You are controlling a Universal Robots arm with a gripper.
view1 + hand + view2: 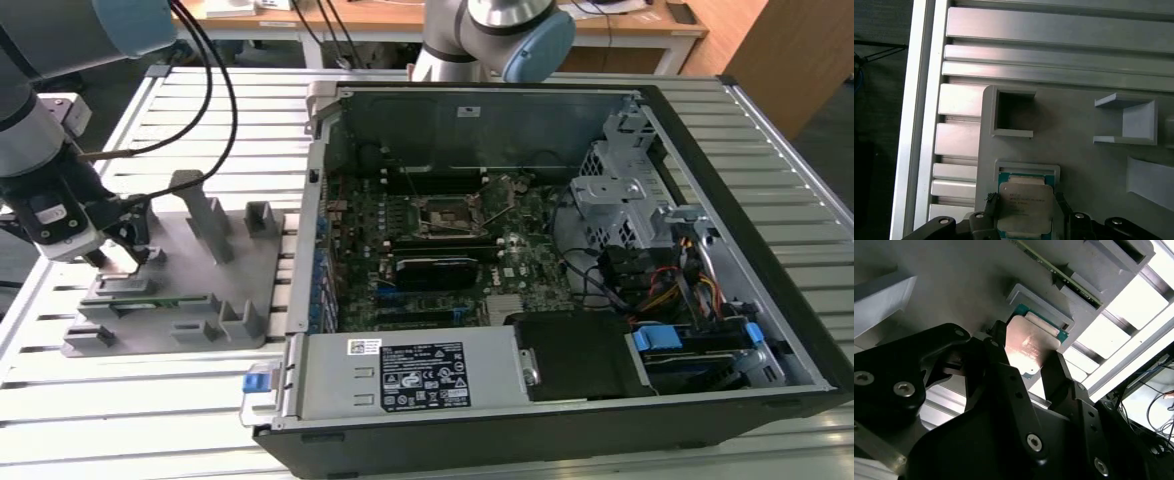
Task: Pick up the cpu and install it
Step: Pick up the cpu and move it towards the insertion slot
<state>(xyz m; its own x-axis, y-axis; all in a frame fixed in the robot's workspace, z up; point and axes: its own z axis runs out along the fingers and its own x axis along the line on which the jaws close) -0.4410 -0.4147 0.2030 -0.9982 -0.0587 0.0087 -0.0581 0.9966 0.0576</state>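
Pickup stage: my claw [1026, 354] looks clamped on cpu [1025, 202] edges w/ it sitting in its pocket on grey fixture [1084, 175], so I reckon next move wants a straight, level lift.

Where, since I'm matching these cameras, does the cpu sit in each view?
Exterior view: partly visible between the gripper's fingers, near the exterior view's left edge.
First wrist view: the cpu lies in a pocket of the grey fixture.
Second wrist view: cpu in that pocket, silvery top showing.
Shared landmark: the grey fixture.
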